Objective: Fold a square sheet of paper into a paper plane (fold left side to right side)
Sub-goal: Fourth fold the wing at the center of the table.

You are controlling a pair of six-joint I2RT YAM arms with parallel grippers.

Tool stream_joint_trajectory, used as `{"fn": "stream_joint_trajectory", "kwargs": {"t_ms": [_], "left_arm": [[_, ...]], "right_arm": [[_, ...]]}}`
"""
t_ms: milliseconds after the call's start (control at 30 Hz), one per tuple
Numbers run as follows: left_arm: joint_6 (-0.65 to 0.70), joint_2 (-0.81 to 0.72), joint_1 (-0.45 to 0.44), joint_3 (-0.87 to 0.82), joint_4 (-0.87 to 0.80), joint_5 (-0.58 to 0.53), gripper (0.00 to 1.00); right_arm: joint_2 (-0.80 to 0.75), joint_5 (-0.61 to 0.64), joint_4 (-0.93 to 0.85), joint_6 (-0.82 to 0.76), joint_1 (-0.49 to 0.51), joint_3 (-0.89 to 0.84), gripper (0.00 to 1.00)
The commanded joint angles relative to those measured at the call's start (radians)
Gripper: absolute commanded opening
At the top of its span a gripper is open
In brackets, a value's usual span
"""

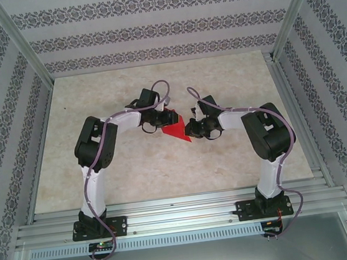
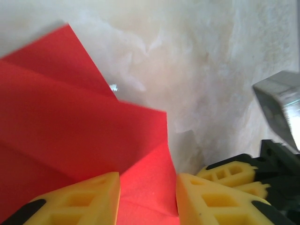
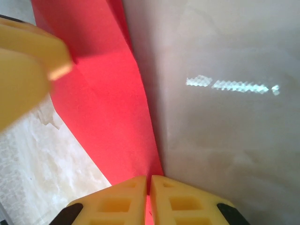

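Note:
The red sheet of paper point(image 1: 177, 131), folded and creased into a pointed triangle, sits between the two grippers at the table's middle. My left gripper point(image 1: 163, 120) reaches over it from the left. In the left wrist view its yellow fingers point(image 2: 89, 199) stand apart, and a folded flap of the paper point(image 2: 70, 126) lies in the gap of the left gripper point(image 2: 147, 187). My right gripper point(image 1: 191, 128) is at the paper's right edge. In the right wrist view the right gripper point(image 3: 150, 180) is shut on a thin edge of the red paper point(image 3: 103, 103).
The marble table point(image 1: 95, 101) is boxed in by aluminium rails and patterned walls. The right gripper's yellow fingers point(image 2: 232, 173) show close beside the left gripper. A blurred yellow finger of the left gripper point(image 3: 23, 65) hangs over the paper.

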Motion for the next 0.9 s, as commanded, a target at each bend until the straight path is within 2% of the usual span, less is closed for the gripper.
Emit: {"fn": "stream_joint_trajectory", "kwargs": {"t_ms": [0,167,367,533,867], "left_arm": [[-0.061,-0.085,0.003,-0.034,0.098,0.056,0.38],[-0.11,-0.093,-0.017,-0.08,0.155,0.077,0.3],[-0.173,-0.025,-0.067,-0.072,0.201,0.065,0.28],[-0.208,0.027,-0.089,-0.044,0.191,0.025,0.26],[-0.168,0.041,-0.09,-0.043,0.054,-0.117,0.25]], "right_arm": [[0.057,0.149,-0.238,-0.041,0.02,-0.027,0.13],[0.068,0.163,-0.245,-0.035,0.028,-0.013,0.12],[0.069,0.188,-0.258,-0.033,0.042,-0.001,0.1],[0.075,0.215,-0.277,-0.033,0.06,0.005,0.1],[0.08,0.269,-0.321,-0.044,0.083,0.028,0.1]]}}
